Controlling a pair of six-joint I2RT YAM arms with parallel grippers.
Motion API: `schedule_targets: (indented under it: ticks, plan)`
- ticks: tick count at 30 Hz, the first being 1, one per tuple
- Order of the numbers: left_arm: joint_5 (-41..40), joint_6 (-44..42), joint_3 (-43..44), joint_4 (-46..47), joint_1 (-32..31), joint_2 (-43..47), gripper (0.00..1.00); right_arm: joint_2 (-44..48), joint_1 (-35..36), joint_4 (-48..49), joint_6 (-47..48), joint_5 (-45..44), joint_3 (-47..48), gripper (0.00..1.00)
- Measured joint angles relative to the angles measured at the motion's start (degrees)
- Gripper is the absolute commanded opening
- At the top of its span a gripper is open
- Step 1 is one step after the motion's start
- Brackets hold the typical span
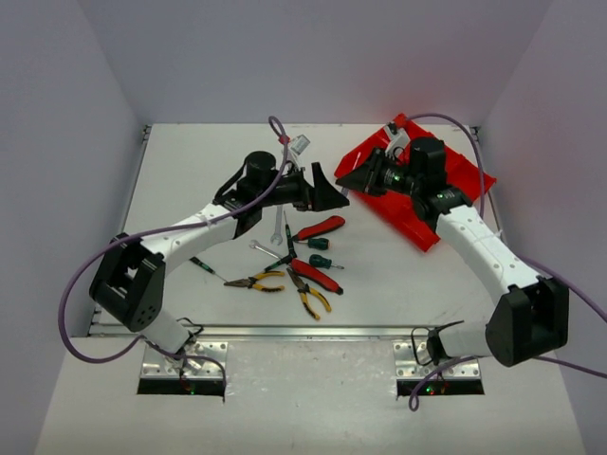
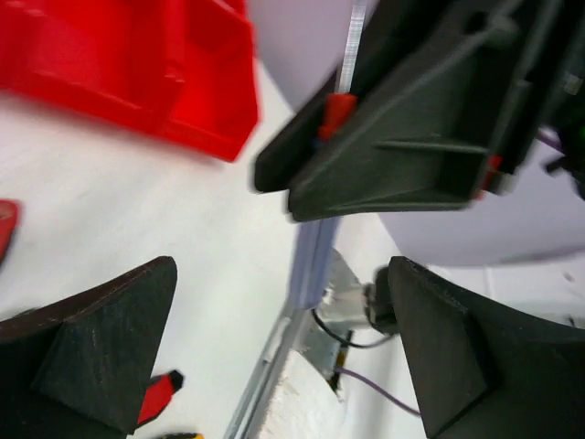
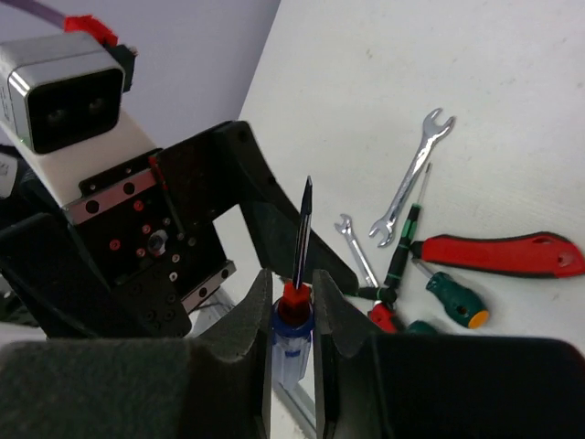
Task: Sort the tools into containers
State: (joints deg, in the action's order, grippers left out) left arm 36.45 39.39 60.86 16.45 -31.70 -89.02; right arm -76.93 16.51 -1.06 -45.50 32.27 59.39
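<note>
My right gripper [image 3: 292, 279] is shut on a slim screwdriver [image 3: 301, 229] with a clear blue handle and red collar, its shaft pointing away from the wrist. It hangs in the air just left of the red tray [image 1: 419, 226]. My left gripper [image 2: 281, 274] faces it, open with nothing between its fingers. In the top view the two grippers nearly meet, left [image 1: 334, 188] and right [image 1: 358, 180]. The left wrist view shows the screwdriver's red collar [image 2: 336, 114] held in the right gripper.
Loose tools lie on the table below: two silver wrenches [image 3: 407, 187], red utility knives, a green-handled screwdriver [image 3: 457, 300], yellow-handled pliers [image 1: 308, 296] and a thin dark screwdriver [image 1: 204, 267]. The table's near rail [image 1: 285, 332] runs in front.
</note>
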Motion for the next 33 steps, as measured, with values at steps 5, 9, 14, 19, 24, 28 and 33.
schedule_targets:
  ticks: [5,9,14,19,24,28,33]
  plan:
    - [-19.3,-6.0,6.7,-22.2,-0.2,2.7,1.0,-6.4,-4.8,-7.0,3.4,-6.5,9.0,0.0]
    - [-31.6,-10.5,6.7,-34.3,-0.2,11.0,1.0,-19.6,-9.7,-12.7,8.7,-18.6,24.1,0.0]
    - [-37.9,-15.4,1.7,-42.6,-0.2,23.6,1.0,-41.8,-13.6,-17.8,17.4,-33.1,50.2,0.0]
    - [-42.8,-18.0,-5.5,-46.1,-0.2,29.5,1.0,-56.7,-15.8,-19.4,24.0,-40.4,64.1,0.0]
    - [-46.9,-19.8,-14.7,-47.0,-0.2,34.8,1.0,-62.6,-16.7,-15.5,29.2,-42.1,65.9,0.01]
    - [-49.2,-20.1,-16.3,-47.6,-0.2,35.4,1.0,-65.7,-16.5,-14.0,32.1,-42.1,67.1,0.48]
    - [-51.4,-20.1,-16.3,-47.1,-0.2,34.4,1.0,-66.3,-16.4,-14.2,33.6,-41.2,67.1,0.87]
